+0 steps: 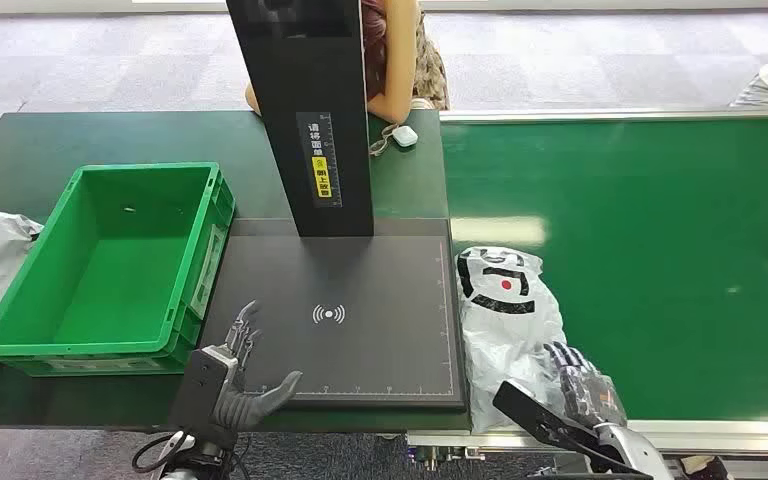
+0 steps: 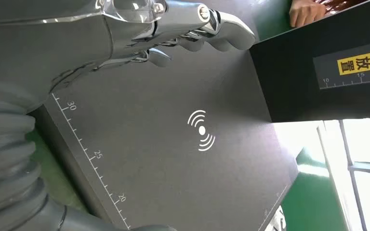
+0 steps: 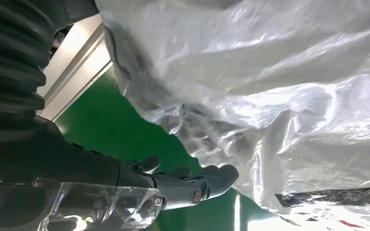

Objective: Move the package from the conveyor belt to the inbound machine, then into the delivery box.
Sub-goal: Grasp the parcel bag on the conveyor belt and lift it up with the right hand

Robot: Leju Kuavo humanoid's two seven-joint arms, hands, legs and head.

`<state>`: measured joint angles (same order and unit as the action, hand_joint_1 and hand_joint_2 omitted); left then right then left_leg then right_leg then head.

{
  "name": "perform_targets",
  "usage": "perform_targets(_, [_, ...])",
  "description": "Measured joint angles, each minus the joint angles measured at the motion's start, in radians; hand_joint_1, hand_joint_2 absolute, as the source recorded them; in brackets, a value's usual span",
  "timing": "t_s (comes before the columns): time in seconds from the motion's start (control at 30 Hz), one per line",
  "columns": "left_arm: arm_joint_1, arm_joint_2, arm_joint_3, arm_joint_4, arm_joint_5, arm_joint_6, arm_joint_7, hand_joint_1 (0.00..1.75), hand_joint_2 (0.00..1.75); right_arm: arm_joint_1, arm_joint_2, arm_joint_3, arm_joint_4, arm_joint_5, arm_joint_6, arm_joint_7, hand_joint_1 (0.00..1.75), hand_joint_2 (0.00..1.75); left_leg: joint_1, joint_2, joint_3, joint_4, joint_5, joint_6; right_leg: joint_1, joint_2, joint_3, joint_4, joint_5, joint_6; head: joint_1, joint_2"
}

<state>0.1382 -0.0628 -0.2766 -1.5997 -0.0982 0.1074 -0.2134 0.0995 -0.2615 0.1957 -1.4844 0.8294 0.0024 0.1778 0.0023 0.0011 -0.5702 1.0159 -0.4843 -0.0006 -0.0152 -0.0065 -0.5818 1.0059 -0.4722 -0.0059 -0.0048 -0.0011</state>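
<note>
The green conveyor belt [image 1: 650, 250] runs along my right, and beside it on the dark surface [image 1: 20, 140] sits the black inbound machine [image 1: 360, 340] with its upright post. Left of that stands the green delivery box [image 1: 15, 345]. The package [image 1: 505, 320] — a crinkled white plastic bag — lies at the belt's near edge, touching the machine. My right hand [image 1: 582, 385] rests against it, fingers apart, gripping nothing. My left hand [image 1: 240, 375] hovers open over the machine's near corner.

The package [image 1: 505, 320] is shiny silvery-white plastic with a black-and-red print, on a bright green conveyor belt [image 1: 660, 250]. Delivery box [image 1: 110, 270] is green too, inbound machine [image 1: 350, 320] matte black with a white signal icon.
</note>
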Motion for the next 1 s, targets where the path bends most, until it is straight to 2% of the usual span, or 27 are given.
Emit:
perform_targets(0.2, [-0.003,0.000,0.000,0.006,0.009,-0.001,-0.001,0.00,1.75,0.001,0.004,0.005,0.027,-0.071,0.066,0.000,0.00,1.75,0.000,0.000,0.000,0.000,0.000,0.000,0.000,0.000,0.000,0.000,0.000,0.000,0.000,0.000])
perform_targets(0.4, [-0.019,0.000,0.000,0.014,0.015,-0.012,-0.001,0.00,1.75,0.006,-0.002,0.020,0.041,-0.095,0.147,0.057,0.00,1.75,0.000,0.000,0.001,0.000,0.000,0.000,0.000,0.000,0.000,0.000,0.000,0.000,0.000,0.000])
perform_targets(0.87, [-0.026,-0.001,-0.005,0.017,0.015,-0.014,0.000,0.00,1.75,0.008,-0.018,0.050,0.041,-0.092,0.166,0.080,0.00,1.75,0.000,0.000,0.001,0.000,0.000,0.000,0.000,0.000,0.000,0.000,0.000,0.000,0.000,0.000])
perform_targets(1.0, [-0.026,0.000,-0.006,0.017,0.015,-0.014,0.000,0.00,1.75,0.009,-0.019,0.054,0.041,-0.091,0.165,0.080,1.73,1.75,0.000,0.000,0.001,0.000,0.000,0.000,0.000,0.000,0.000,0.000,0.000,0.000,0.000,0.000])
